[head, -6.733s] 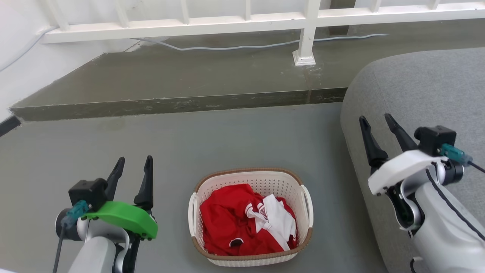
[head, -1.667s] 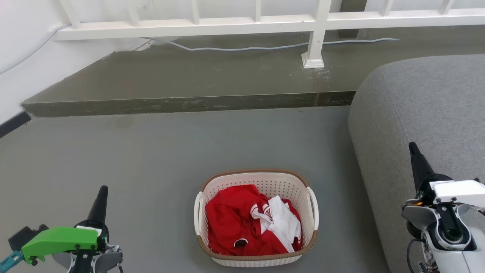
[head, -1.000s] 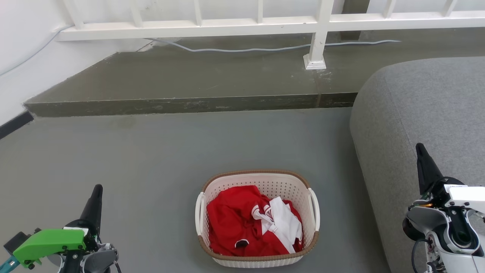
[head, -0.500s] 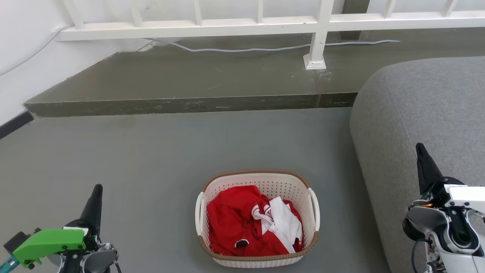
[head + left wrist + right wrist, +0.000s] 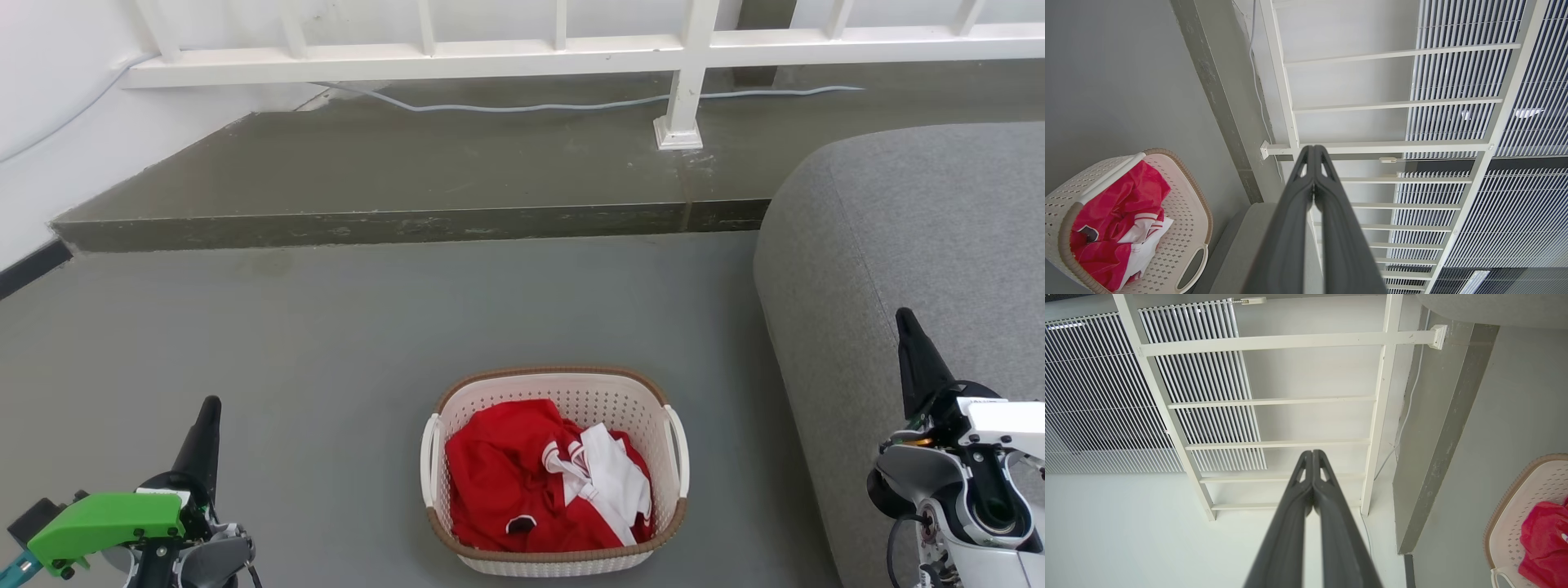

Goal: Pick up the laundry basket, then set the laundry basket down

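Grey floor (image 5: 408, 327): laundry basket (image 5: 589, 403) sits between left tool (image 5: 209, 412) and right tool (image 5: 906, 328).

It looks like a home's living space: a grey fabric sofa (image 5: 914, 245) on the right, a laundry basket (image 5: 543, 371) of red and white clothes (image 5: 506, 482) on the near floor (image 5: 326, 327), and a white railing (image 5: 490, 55) and slatted blinds (image 5: 1094, 396) at the far side.

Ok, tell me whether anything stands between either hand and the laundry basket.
Nothing visible does. Bare floor separates the left hand from the laundry basket. The right hand shows against the grey sofa; a strip of floor parts that from the basket.
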Robot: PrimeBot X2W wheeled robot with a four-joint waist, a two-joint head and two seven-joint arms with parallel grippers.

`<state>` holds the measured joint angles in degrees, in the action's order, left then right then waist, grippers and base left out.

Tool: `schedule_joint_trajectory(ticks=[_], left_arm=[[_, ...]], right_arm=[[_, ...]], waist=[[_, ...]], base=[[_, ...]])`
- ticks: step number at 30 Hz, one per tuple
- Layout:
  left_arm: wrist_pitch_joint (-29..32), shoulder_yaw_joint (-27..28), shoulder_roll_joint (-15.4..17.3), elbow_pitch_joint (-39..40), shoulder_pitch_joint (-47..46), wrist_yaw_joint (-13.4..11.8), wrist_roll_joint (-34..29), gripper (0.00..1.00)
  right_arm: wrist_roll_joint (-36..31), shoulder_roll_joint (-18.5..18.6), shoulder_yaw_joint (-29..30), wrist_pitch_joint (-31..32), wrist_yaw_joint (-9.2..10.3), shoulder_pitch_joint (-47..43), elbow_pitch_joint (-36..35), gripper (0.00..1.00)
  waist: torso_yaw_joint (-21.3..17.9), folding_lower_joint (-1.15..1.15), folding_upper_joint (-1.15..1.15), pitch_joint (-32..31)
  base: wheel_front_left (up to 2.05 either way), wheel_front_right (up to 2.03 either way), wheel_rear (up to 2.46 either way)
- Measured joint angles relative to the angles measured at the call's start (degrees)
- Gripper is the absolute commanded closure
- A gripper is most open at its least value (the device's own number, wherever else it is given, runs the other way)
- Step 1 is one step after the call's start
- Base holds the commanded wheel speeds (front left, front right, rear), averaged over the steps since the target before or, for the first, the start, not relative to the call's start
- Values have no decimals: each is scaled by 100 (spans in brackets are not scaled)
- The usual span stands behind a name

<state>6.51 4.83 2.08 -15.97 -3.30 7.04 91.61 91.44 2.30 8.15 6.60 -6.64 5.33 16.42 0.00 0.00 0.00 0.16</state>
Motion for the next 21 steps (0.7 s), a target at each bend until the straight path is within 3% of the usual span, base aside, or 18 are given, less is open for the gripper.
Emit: schedule_joint_trajectory(ticks=[21], left_arm=[[0, -1, -1, 5, 0, 0, 0, 100]], right_arm=[[18, 0, -4, 0, 0, -1, -4, 100]], waist=[[0, 0, 0, 0]], base=[[0, 0, 0]])
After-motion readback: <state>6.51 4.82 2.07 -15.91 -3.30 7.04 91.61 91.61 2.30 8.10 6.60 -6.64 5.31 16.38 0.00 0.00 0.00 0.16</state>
